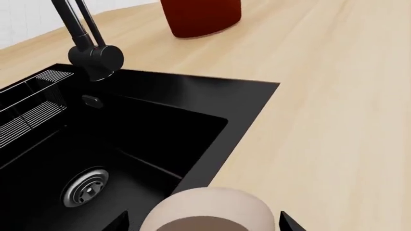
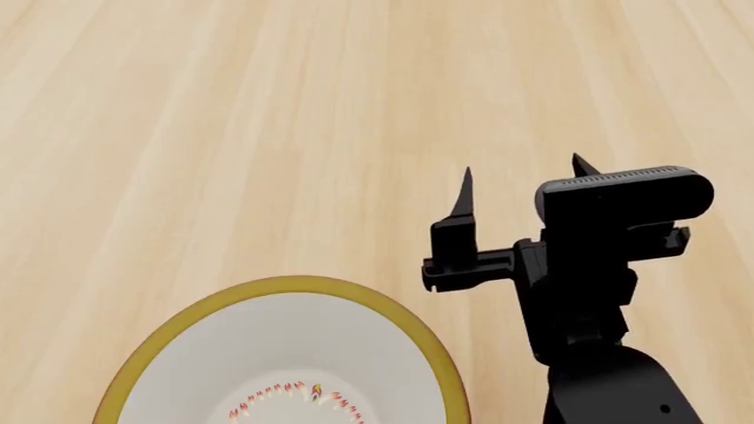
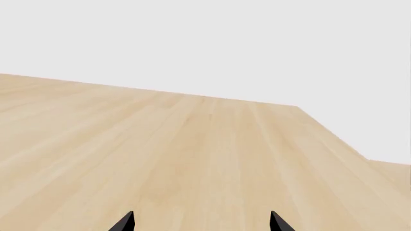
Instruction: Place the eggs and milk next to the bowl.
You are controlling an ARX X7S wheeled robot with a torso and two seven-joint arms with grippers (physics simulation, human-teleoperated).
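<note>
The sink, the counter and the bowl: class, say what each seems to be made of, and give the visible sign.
The sink: matte black, perhaps composite or coated metal; dull sheen, with a shiny steel-looking drain.
The counter: light wood or wood laminate; long pale grain lines.
The bowl: probably glazed ceramic; smooth white inside, mustard rim, painted red-orange marks.

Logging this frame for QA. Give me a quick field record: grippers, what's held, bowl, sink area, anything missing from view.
left gripper: open around the pale egg, above the countertop at the sink's corner
right gripper: open, empty, over bare wood
bowl: on the countertop, to the left of the right gripper in the head view; nothing visible inside
sink: black, with a black faucet and a metal drain
red container: beyond the sink
milk, second egg: not in view
</note>
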